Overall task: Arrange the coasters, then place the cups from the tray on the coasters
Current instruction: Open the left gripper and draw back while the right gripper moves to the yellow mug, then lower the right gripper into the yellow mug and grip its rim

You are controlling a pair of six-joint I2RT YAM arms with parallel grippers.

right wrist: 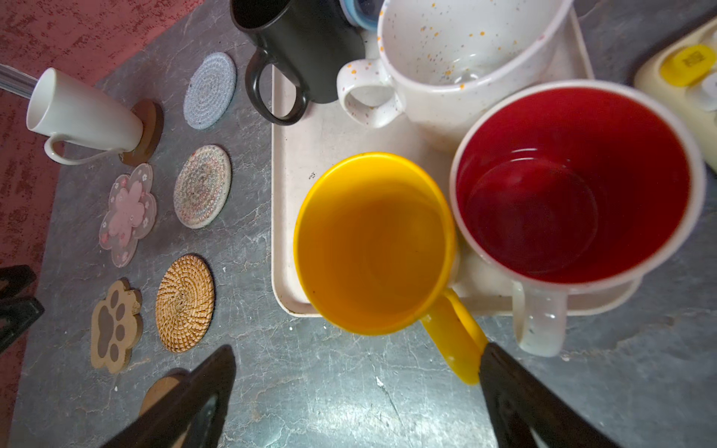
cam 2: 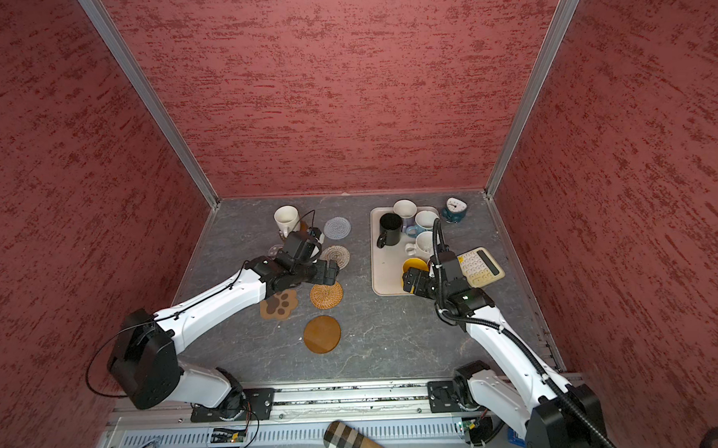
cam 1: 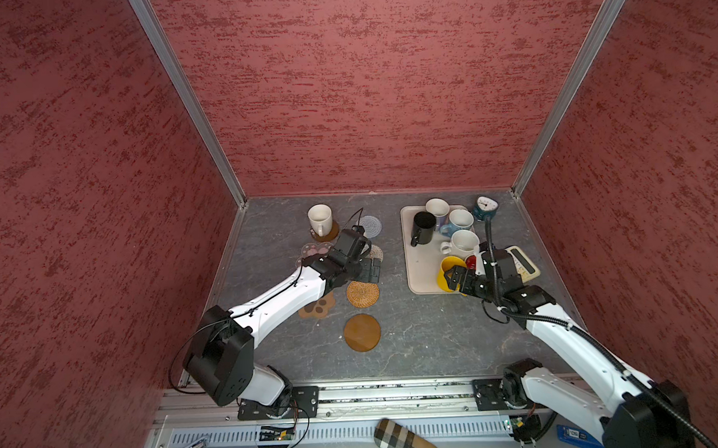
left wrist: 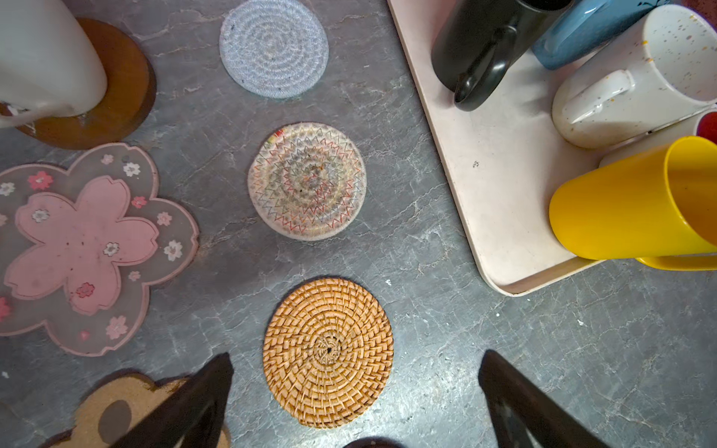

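Observation:
Several coasters lie on the left half of the table: grey woven, beige woven, tan rattan, pink flower, brown paw and a bare wooden disc. At the back left a white cup stands on another wooden disc. My left gripper hangs open above the rattan coaster, holding nothing. The tray on the right carries the black, yellow, red-inside and several white cups. My right gripper is open beside the yellow cup, one fingertip next to its handle.
A teal alarm clock stands to the right of the tray's back right corner. A cream calculator lies at the tray's right edge, partly under my right wrist. Red walls close in the table on three sides. A plaid case lies below the front rail.

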